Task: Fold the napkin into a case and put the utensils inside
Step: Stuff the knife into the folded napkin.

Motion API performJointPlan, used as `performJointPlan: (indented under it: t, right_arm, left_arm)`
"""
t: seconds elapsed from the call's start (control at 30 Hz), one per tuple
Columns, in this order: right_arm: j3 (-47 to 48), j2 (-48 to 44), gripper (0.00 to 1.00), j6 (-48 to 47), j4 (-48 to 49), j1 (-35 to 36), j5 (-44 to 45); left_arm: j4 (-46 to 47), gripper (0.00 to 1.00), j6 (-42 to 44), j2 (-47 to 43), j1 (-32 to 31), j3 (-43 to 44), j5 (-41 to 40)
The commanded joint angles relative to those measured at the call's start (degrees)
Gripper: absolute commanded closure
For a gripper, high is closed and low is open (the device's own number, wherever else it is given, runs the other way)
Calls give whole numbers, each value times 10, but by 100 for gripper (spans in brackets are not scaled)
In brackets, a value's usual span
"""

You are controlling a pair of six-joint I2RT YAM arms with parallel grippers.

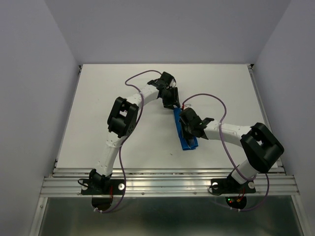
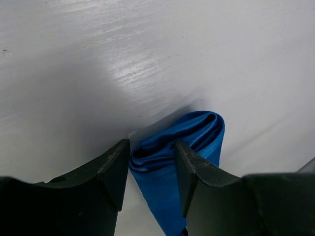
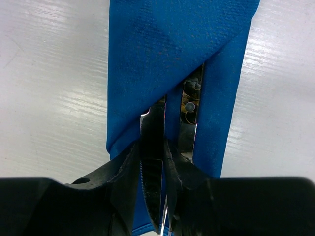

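Blue napkin case [image 1: 178,120] mid-table, lengthwise between both grippers.
In the diagonal-fold pocket: utensil [image 3: 154,120] with tip under the flap, between right gripper's part-open fingers; second utensil [image 3: 189,110] just beside it under the fold. Cannot tell knife from fork. Left gripper [image 2: 150,167] spread apart, straddling the case's far folded end on white table [image 1: 98,108].

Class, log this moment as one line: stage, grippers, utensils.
stage: filling case | left gripper: open over case end | right gripper: part open around utensil at pocket | other utensil: in pocket
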Motion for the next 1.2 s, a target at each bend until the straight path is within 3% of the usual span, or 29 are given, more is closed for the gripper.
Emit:
performJointPlan:
  t: [0.0,0.17,0.47,1.17]
  right_arm:
    - [5,12,68,14,0,6,15]
    - [7,11,68,19,2,6,20]
    - [14,7,83,38,8,6,54]
    - [62,43,83,36,24,6,74]
  left_arm:
    - [-39,48,8,-8,-10,-17,-3]
    - [-39,48,8,-8,-11,-18,-3]
    - [-39,48,9,-8,-11,-22,-3]
    - [-37,48,11,-11,-11,-26,-2]
